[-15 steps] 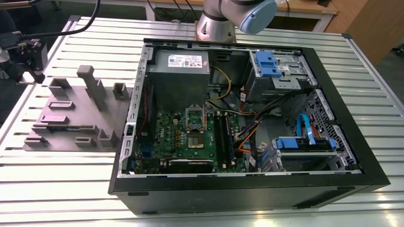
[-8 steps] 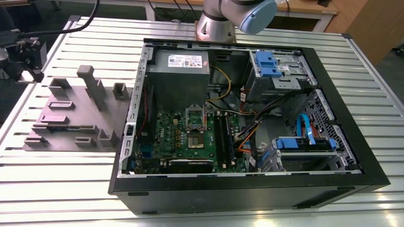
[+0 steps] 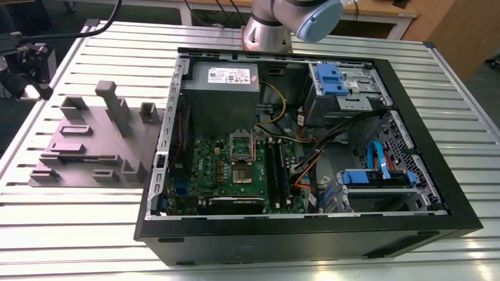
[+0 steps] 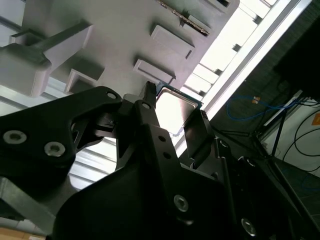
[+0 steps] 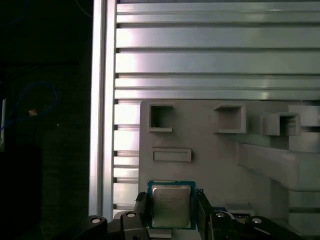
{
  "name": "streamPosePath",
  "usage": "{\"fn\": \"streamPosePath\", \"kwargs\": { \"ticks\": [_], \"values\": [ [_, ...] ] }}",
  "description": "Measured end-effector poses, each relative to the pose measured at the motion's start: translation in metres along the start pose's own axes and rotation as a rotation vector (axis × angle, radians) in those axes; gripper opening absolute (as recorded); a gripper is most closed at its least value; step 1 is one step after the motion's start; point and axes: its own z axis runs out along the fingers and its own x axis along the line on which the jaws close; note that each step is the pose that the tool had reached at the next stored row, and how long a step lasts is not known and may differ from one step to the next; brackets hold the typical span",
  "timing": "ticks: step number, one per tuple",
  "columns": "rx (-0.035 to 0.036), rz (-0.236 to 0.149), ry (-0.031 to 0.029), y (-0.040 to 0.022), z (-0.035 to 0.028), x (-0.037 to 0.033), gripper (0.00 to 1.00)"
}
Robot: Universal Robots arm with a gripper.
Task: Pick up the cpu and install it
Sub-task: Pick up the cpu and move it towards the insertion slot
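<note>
In both wrist views the cpu (image 5: 171,202) (image 4: 176,106), a small flat square chip with a silvery top and thin green edge, sits between my black fingers. My gripper (image 5: 171,212) (image 4: 174,114) is shut on it, one finger (image 5: 142,207) against each side edge. The grey holder block (image 5: 225,145) (image 4: 105,40) with its rectangular pockets lies beyond the chip. In the exterior view the green motherboard (image 3: 222,170) lies inside the open computer case (image 3: 437,152), with the silver socket (image 3: 241,174) near its middle.
The grey holder block (image 3: 86,146) sits on the slatted metal table (image 3: 70,228) at the exterior view's left, with one tall post rising from it. The arm's base (image 3: 273,26) stands behind the case. Cables, blue drive bays (image 3: 379,175) and a power supply (image 3: 222,88) crowd the case.
</note>
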Motion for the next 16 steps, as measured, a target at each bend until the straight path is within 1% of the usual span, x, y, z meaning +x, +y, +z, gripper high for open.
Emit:
{"fn": "streamPosePath", "kwargs": {
  "ticks": [6,16],
  "values": [
    [0.0001,0.000,0.0001,0.0003,-0.0051,0.0002,0.47],
    [0.0000,0.000,0.0000,0.0005,-0.0101,0.0004,0.47]
  ]
}}
